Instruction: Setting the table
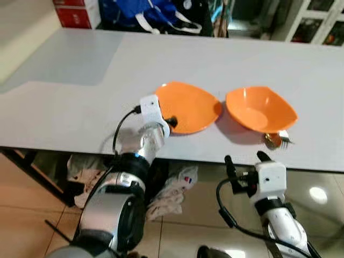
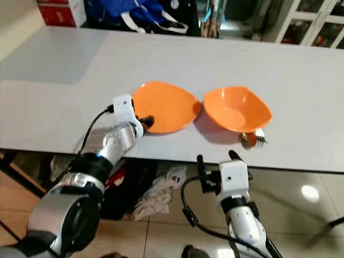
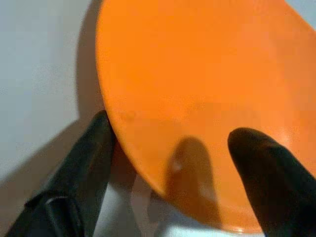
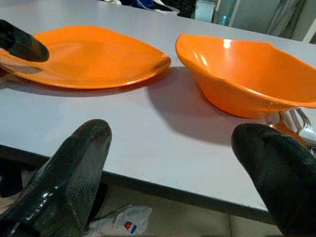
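An orange plate (image 1: 191,105) lies on the white table (image 1: 80,102), near its front edge. An orange bowl (image 1: 260,108) stands right of it, almost touching. A spoon and a fork lie side by side at the bowl's near side. My left gripper (image 1: 171,122) is open at the plate's near left rim. In the left wrist view, one finger (image 3: 84,168) is beside the rim and the other finger (image 3: 271,182) is over the plate (image 3: 197,74). My right gripper (image 1: 245,158) is open just below the table's front edge, facing the bowl (image 4: 247,74), with nothing between its fingers.
The table's front edge (image 1: 204,160) runs between my right gripper and the dishes. Crumpled bags and cloth (image 1: 172,188) lie on the floor under the table. A blue bag (image 1: 145,13) and red boxes (image 1: 75,13) sit beyond the far edge.
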